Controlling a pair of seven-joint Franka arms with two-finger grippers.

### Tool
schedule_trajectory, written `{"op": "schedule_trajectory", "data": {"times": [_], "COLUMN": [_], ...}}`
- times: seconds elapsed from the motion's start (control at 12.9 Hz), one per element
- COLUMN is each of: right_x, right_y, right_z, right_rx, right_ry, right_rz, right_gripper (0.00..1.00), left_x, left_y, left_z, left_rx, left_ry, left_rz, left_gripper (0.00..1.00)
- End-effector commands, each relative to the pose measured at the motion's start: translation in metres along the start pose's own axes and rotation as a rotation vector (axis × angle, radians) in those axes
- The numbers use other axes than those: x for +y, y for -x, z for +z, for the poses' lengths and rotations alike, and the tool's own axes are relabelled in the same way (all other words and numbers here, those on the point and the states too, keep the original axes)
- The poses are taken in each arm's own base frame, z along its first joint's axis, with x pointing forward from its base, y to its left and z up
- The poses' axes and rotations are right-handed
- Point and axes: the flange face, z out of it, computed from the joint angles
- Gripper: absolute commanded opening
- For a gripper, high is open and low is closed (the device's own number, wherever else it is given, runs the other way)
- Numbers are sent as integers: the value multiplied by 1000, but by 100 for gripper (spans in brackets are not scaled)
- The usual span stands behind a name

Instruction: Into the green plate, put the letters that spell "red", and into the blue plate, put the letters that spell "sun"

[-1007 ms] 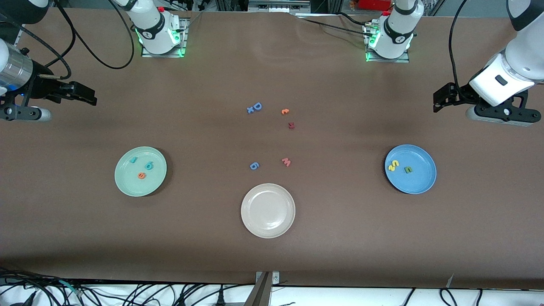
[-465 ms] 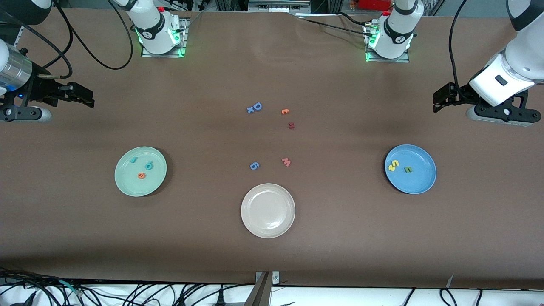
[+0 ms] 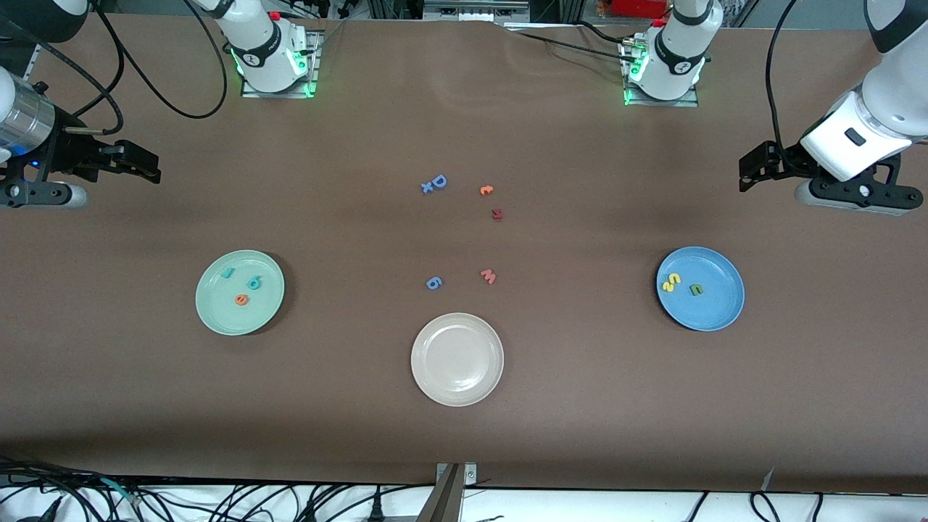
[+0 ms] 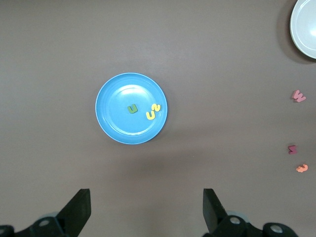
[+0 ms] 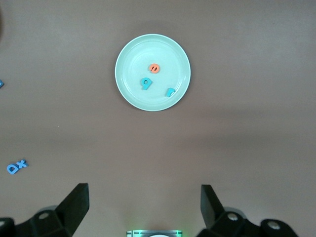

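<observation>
The green plate (image 3: 217, 312) lies toward the right arm's end of the table and holds a teal r (image 3: 228, 272), a teal 6-like letter (image 3: 254, 283) and an orange e (image 3: 241, 299); the same green plate (image 5: 129, 54) sits in the upper middle of the right wrist view. The blue plate (image 3: 718, 308) lies toward the left arm's end and holds a yellow s and u (image 3: 671, 282) touching each other, plus an olive-green n (image 3: 696, 289). My right gripper (image 3: 148, 167) hangs open and empty above bare table at its end. My left gripper (image 3: 750, 174) hangs open and empty over bare table at its own end.
A cream-white plate (image 3: 457, 391) lies nearest the front camera at mid-table. Loose letters lie in the middle: a blue D with a small x (image 3: 435, 183), an orange c-like letter (image 3: 486, 190), a dark red letter (image 3: 496, 214), a pink w (image 3: 488, 275), a blue 6-like letter (image 3: 433, 283).
The right gripper drew back slightly toward its end of the table. The left arm, the plates and the letters have not moved.
</observation>
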Motion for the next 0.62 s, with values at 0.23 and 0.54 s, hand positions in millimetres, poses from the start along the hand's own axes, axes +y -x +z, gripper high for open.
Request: {"op": "schedule_trajectory", "data": {"times": [0.23, 0.54], "right_x": [-1, -1], "right_y": [0, 0], "right_z": [0, -1], "right_rx": [-6, -5], "right_ry": [10, 8], "right_rz": [-12, -18], "right_gripper": [100, 100], "left_x": [0, 0], "left_y": [1, 2], "left_z": [-7, -6], "left_rx": [-8, -14], "left_ry": [16, 15], "left_rz": [-6, -6], "left_gripper": [100, 100]}}
